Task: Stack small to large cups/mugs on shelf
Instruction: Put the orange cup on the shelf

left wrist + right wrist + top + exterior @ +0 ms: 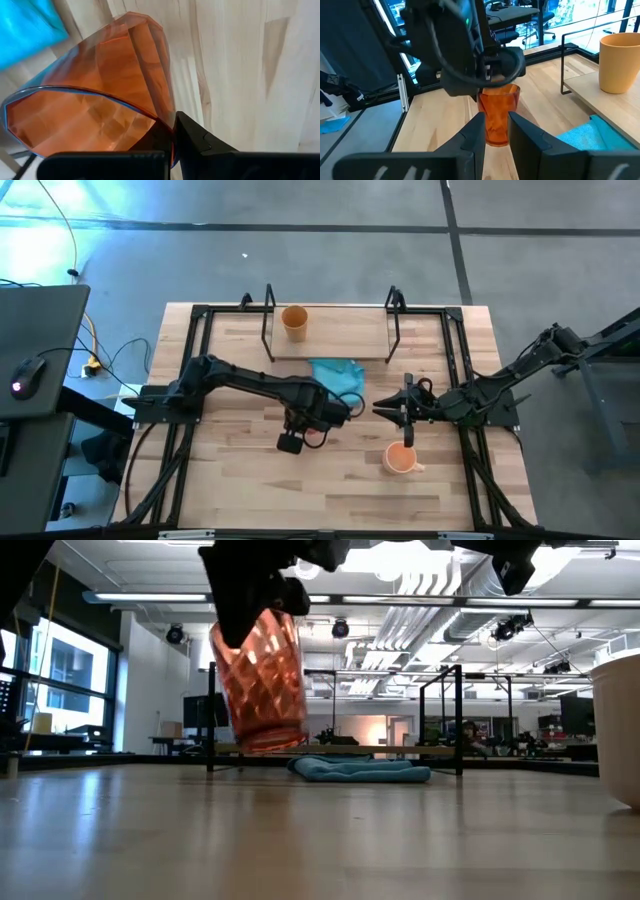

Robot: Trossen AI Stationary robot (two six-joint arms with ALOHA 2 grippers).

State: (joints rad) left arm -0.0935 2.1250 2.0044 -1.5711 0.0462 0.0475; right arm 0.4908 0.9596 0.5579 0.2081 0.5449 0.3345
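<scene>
Three cups are seen. A ribbed red cup (258, 680) is held clear of the worktop (250, 480) by the left pincer (291, 442), clamped on its rim. The mustard tumbler (294, 321) stands on the shelf (340, 340), beside which a blue cloth (338, 374) lies. The orange mug (400, 458) rests on the worktop just beside the right pincer (408, 418), whose fingers are narrowly parted with nothing between them.
</scene>
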